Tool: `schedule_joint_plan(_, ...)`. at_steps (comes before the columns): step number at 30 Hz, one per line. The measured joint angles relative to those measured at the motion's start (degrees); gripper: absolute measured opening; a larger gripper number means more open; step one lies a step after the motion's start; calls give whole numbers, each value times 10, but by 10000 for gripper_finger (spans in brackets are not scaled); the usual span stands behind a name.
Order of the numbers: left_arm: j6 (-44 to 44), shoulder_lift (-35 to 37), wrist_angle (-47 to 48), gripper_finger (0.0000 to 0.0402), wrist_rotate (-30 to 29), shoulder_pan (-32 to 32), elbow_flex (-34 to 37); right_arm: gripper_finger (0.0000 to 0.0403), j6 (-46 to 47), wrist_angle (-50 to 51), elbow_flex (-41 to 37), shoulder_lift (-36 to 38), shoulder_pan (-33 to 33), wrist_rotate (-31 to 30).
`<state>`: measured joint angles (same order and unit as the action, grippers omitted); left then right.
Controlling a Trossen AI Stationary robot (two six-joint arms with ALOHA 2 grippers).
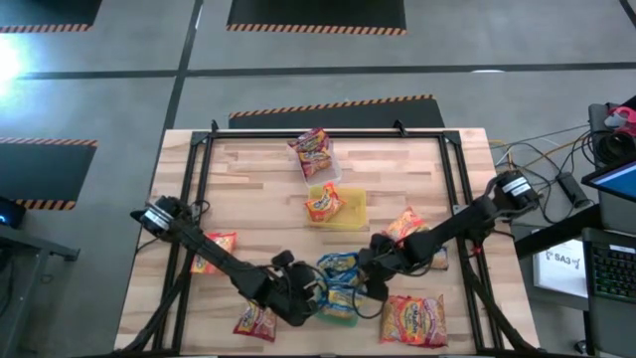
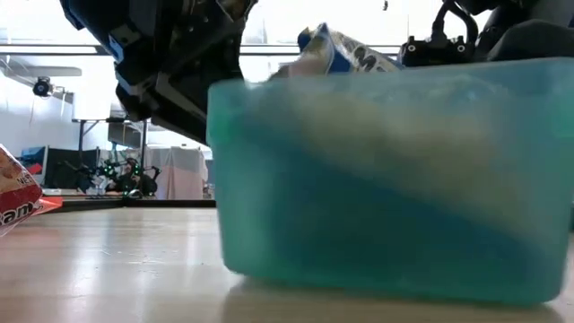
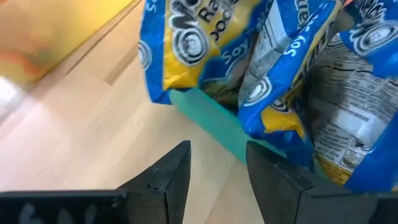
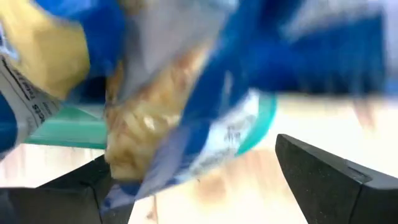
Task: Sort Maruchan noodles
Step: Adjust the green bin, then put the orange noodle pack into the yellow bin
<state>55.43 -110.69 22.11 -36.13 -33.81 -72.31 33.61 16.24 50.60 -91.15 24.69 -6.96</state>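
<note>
Green tray (image 2: 386, 179), translucent plastic w/ rounded corners, sits at the near table edge, blue/yellow packets (image 1: 338, 278) heaped in it, crinkly film. Left gripper (image 3: 214, 177) is low just beside the tray's rim; its fingers (image 3: 168, 177) are partly spread, nothing between them, packets just ahead. Right gripper (image 4: 193, 180) on the tray's other side has its jaws wide apart, not pinching; a blue packet (image 4: 180, 99) hangs right in front. Red packet (image 1: 414, 320) lies near the tray on the right, another (image 1: 255, 320) on the left. Further back: orange packet (image 1: 324, 203) on the yellow tray (image 1: 353, 211), red one (image 1: 313, 151) on the clear tray (image 1: 328, 167). Bare wooden table (image 1: 258, 189) mid-left.
</note>
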Motion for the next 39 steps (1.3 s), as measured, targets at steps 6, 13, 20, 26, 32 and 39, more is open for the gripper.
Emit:
schedule_joint_plan(6,74,5,124,139,-25,-28,-29,341,2,113,23,37,-1,-23)
schedule_joint_plan(13,150,9,247,139,-147,-51,-76,341,30,240,32,106,-4,-72)
schedule_joint_plan(20,180,9,246,139,-218,-45,-68,341,67,305,26,140,-5,-72)
schedule_joint_plan(26,182,9,261,139,-261,-33,-67,341,61,295,26,141,-7,-111)
schedule_joint_plan(32,182,9,284,139,-263,-16,-67,341,36,298,26,141,-15,-97)
schedule_joint_plan(39,177,10,312,139,-259,5,-67,341,63,402,26,141,-86,-113)
